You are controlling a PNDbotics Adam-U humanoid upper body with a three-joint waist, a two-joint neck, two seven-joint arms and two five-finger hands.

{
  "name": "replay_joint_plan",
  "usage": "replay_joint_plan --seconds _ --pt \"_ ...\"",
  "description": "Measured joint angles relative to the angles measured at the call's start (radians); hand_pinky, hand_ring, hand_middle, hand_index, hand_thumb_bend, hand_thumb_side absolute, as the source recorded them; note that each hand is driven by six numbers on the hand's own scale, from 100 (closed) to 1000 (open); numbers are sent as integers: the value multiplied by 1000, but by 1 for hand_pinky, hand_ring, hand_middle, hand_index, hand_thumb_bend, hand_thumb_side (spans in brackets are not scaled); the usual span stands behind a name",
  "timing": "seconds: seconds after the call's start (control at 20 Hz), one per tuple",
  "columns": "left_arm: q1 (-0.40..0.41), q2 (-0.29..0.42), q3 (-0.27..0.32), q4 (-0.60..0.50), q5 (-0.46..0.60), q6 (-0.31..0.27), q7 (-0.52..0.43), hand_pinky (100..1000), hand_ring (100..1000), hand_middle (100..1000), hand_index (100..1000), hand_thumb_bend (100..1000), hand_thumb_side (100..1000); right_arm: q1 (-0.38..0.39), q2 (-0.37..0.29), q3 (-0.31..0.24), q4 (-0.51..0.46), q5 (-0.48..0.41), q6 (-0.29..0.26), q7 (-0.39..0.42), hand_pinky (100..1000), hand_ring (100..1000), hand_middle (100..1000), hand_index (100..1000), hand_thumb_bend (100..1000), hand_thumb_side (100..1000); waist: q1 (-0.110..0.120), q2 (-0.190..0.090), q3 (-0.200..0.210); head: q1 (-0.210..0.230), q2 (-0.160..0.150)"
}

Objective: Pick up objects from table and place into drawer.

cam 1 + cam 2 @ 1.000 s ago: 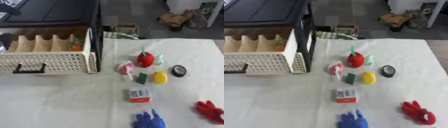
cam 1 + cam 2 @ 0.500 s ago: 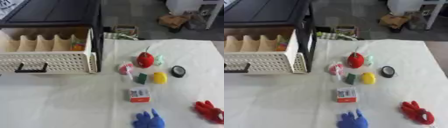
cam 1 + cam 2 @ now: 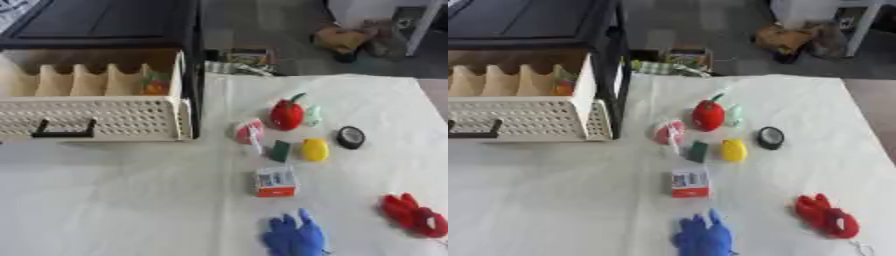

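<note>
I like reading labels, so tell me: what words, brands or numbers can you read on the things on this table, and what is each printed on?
No text can be read here.
Small red and white box: its top carries a dark printed patch, too blurred to read.
Black round object: pale face, no legible marks.
Drawer: perforated front, no lettering visible.

A white-covered bench (image 3: 131, 200) carries an open perforated drawer (image 3: 96, 117), a red pepper (image 3: 287, 114), yellow piece (image 3: 314, 149), black disc (image 3: 351, 137), small box (image 3: 276, 181), blue toy (image 3: 296, 236) and red toy (image 3: 411, 216).
</note>
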Motion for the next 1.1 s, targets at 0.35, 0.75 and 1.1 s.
replay_joint_plan --seconds 0.35,0.75,1.1 --pt "59 -130 -26 0 -98 -18 37 450 265 436 921 100 542 -62 -79 32 0 35 27 26 807 619 696 837 100 852 6 -10 -17 12 26" --pt "117 -266 -56 1 -174 9 40 585 399 520 919 100 536 -97 -208 67 0 118 124 121 817 643 736 845 100 888 3 -23 -33 32 48" --pt "140 -314 -68 1 -187 36 24 587 390 518 908 100 522 -78 -362 108 0 128 173 274 839 704 784 863 156 882 -3 -27 -43 42 48"
